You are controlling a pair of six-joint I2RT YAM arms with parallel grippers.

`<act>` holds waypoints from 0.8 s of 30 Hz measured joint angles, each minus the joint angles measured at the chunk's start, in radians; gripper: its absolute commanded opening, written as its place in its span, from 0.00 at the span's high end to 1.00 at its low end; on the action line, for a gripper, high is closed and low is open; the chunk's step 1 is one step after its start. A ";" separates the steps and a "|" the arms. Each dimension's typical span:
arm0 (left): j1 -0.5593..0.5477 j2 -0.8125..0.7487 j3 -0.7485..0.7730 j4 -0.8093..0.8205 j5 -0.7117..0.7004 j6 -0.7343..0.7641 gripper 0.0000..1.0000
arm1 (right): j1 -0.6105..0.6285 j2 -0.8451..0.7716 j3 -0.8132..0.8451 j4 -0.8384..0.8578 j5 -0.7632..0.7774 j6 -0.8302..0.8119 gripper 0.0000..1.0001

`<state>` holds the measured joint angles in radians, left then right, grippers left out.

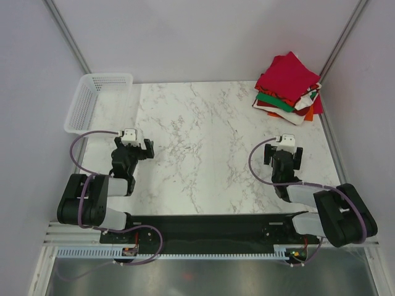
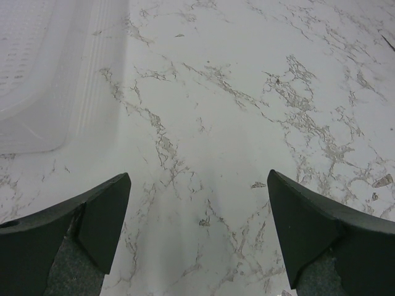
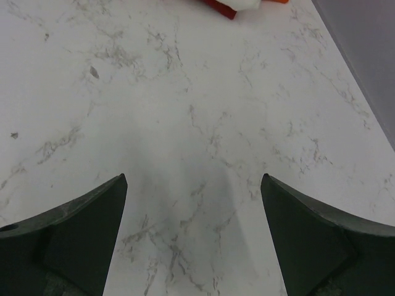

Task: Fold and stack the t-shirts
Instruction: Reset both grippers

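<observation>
While both arms sit drawn back near their bases, neither holds any cloth. The left claw point(image 1: 133, 148) hangs low over bare marble with its fingers spread wide, and its wrist view shows only desk point(image 1: 203, 142) between them, with the basket point(image 1: 80, 111) off to the far left. The right claw point(image 1: 283, 154) is spread just as wide, likewise with nothing between its fingers.

All the shirts I can see lie in one stack point(image 1: 289, 86) at the far right corner of the desk, well apart from both claws. A crimson top shirt point(image 1: 287, 73) sits skewed on it, with green, white and orange edges showing beneath. The pile is loose rather than square, its layers fanning out toward the near side. Its near edge just shows at the top of the right wrist view.

Keeping the stack in that corner probably leaves the middle of the desk free for folding. No unfolded shirt shows anywhere, so the work looks finished or nearly so, and the spread claws suit a rest pose.
</observation>
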<state>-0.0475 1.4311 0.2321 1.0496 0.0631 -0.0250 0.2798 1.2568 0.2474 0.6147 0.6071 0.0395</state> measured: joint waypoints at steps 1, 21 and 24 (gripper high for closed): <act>0.000 0.000 0.000 0.000 0.000 0.000 0.00 | -0.010 0.023 -0.023 0.049 -0.019 -0.016 0.02; 0.000 0.000 -0.002 0.000 0.000 0.000 0.00 | -0.128 0.289 -0.061 0.605 -0.235 -0.027 0.02; 0.000 0.000 -0.002 0.000 0.000 0.000 0.00 | -0.128 0.289 -0.061 0.605 -0.237 -0.027 0.02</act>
